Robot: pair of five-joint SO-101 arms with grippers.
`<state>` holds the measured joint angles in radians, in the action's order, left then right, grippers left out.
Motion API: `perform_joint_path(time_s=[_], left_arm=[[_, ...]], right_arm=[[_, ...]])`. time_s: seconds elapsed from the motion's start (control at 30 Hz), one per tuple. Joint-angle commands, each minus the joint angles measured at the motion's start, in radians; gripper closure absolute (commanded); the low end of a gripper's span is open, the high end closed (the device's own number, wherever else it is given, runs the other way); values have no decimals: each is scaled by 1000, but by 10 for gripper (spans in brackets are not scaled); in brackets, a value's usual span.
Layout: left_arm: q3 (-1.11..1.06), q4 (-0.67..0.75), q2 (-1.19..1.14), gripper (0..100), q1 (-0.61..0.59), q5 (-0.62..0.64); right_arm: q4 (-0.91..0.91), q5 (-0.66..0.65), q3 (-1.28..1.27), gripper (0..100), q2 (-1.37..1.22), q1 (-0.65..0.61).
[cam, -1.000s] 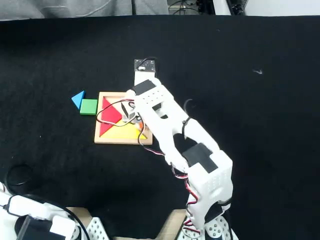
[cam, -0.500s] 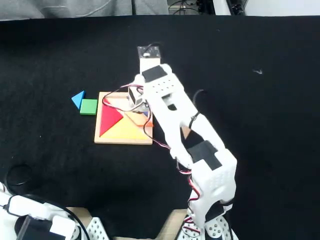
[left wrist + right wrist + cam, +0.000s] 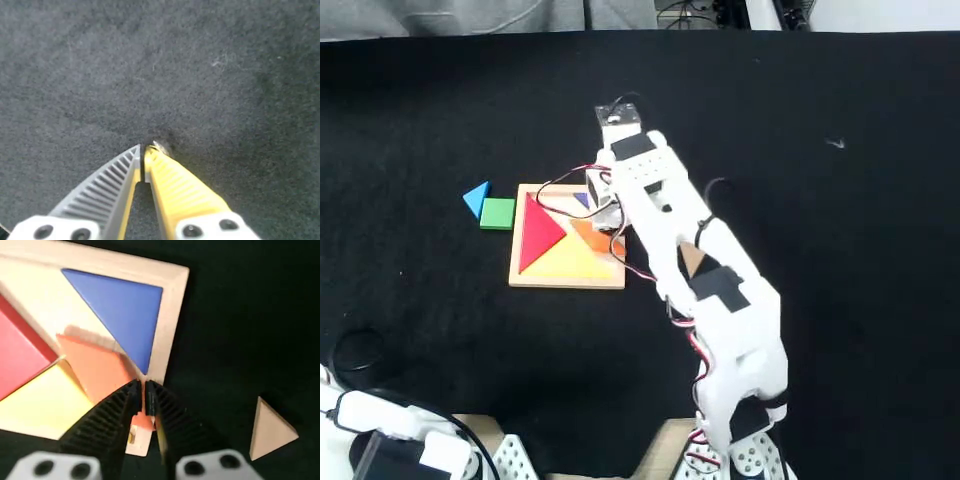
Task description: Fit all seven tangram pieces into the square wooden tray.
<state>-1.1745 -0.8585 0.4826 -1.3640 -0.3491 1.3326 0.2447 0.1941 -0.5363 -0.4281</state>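
At the right-hand rim of the square wooden tray (image 3: pixel 565 283) we see the right gripper (image 3: pixel 142 385), its two black ribbed fingers (image 3: pixel 107 415) drawn almost together with only a thin slit between the tips. Those tips sit over one corner of the orange flat piece (image 3: pixel 97 367), just where it meets the rim; we cannot tell whether they pinch it or merely touch it. One edge of that piece throws a shadow onto the tray floor, so it seems not to lie flat. Beside it in the tray lie the dark blue triangle (image 3: pixel 127 310), touching the orange piece, the large red triangle (image 3: pixel 540 232) and the large yellow triangle (image 3: pixel 570 265). Outside the tray, on the black cloth (image 3: pixel 840 220), the green square block (image 3: pixel 498 213) sits just beside the left rim with the light blue small triangle (image 3: pixel 475 197) touching it. We also find a pale wood-coloured triangle (image 3: pixel 270 430) on the cloth near the right gripper. Over bare cloth, the left gripper (image 3: pixel 144 149) has its grey and yellow fingers closed tip to tip on nothing
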Motion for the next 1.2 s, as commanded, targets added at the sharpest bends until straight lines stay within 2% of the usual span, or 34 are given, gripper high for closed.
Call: perform_joint_path(time_s=[0.0, 0.27, 0.47, 0.63, 0.8, 1.17], left_arm=[[1, 17, 6, 970, 15, 11], [1, 17, 6, 970, 15, 11], [1, 17, 6, 970, 15, 11], [1, 17, 6, 970, 15, 11], [1, 17, 6, 970, 15, 11], [1, 17, 6, 970, 15, 11]], right_arm=[[0, -11, -5, 987, 10, 0], [103, -11, 10, 987, 16, -104], [149, -12, 191, 988, 13, -74], [25, -173, 259, 988, -33, -114], [-20, -181, 308, 988, -130, -124], [123, -181, 378, 988, -223, -100]])
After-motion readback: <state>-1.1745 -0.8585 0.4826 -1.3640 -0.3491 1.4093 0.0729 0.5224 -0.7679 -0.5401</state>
